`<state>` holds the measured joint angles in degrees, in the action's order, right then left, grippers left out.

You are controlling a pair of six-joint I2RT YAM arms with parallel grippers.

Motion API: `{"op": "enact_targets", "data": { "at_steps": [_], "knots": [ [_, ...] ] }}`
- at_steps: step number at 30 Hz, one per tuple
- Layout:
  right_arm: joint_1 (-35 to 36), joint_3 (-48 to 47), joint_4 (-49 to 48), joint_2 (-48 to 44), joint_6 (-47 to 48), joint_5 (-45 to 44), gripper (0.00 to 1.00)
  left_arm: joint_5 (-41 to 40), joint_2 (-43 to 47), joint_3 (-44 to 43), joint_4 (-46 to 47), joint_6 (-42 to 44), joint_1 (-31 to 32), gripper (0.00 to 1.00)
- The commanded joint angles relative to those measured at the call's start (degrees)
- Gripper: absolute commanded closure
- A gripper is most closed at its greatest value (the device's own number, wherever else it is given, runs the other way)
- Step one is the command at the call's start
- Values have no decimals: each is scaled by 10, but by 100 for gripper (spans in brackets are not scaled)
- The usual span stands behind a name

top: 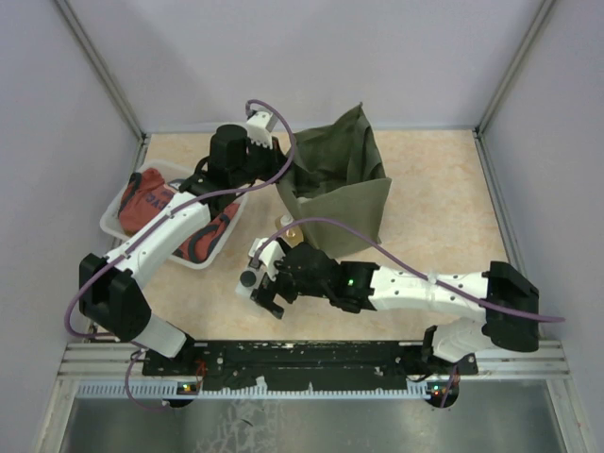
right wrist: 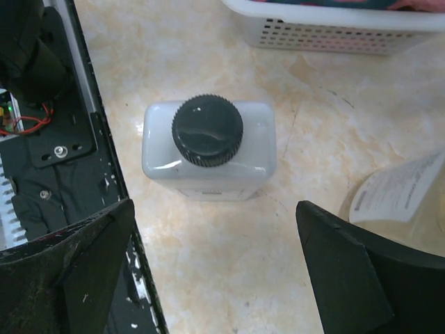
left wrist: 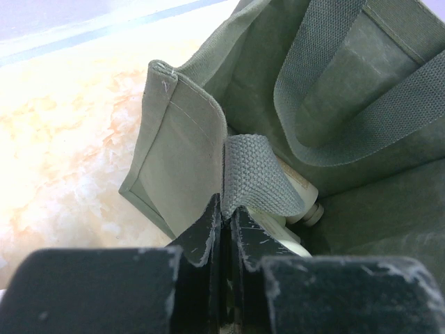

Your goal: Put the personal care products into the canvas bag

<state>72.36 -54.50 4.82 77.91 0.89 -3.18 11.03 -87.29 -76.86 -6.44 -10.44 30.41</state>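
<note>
The olive-green canvas bag [top: 338,184] stands upright at the back centre. My left gripper [top: 281,149] is at its left rim, shut on the bag's webbing handle [left wrist: 254,170], with jaws pinched together [left wrist: 226,207]. A pale bottle [left wrist: 300,193] lies inside the bag. A grey bottle with a black cap [right wrist: 208,149] stands on the table near the front [top: 248,279]. My right gripper [right wrist: 222,271] is open just short of it, fingers wide and touching nothing [top: 264,283]. An amber bottle with a white cap [top: 288,228] sits beside the bag's front corner.
A white plastic basket [top: 127,200] holding the red-and-black pouch [top: 142,198] stands at the left; its wall shows in the right wrist view [right wrist: 327,31]. A labelled container [right wrist: 400,189] is partly in view at the right. The black base rail [right wrist: 49,139] runs beside the grey bottle.
</note>
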Motion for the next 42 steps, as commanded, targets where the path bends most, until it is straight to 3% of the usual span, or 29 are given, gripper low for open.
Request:
{"op": "enact_targets", "data": {
  "at_steps": [1,13,28,36,40,42],
  "knots": [
    [2,-13,-94,21,12,35,1,5,16,8,-3,9,-2,100],
    [-2,-46,-128,84,14,65,1,2,24,13,-5,11,-2,100],
    [-16,-20,-207,122,4,78,1,2,28,23,-1,12,-1,100],
    [-21,-23,-197,131,3,80,2,0,30,24,-1,12,-2,100],
    [-22,-23,-186,131,3,80,16,0,30,26,0,11,-2,100],
    [-22,-21,-185,130,5,81,32,0,31,27,1,11,-2,100]
  ]
}}
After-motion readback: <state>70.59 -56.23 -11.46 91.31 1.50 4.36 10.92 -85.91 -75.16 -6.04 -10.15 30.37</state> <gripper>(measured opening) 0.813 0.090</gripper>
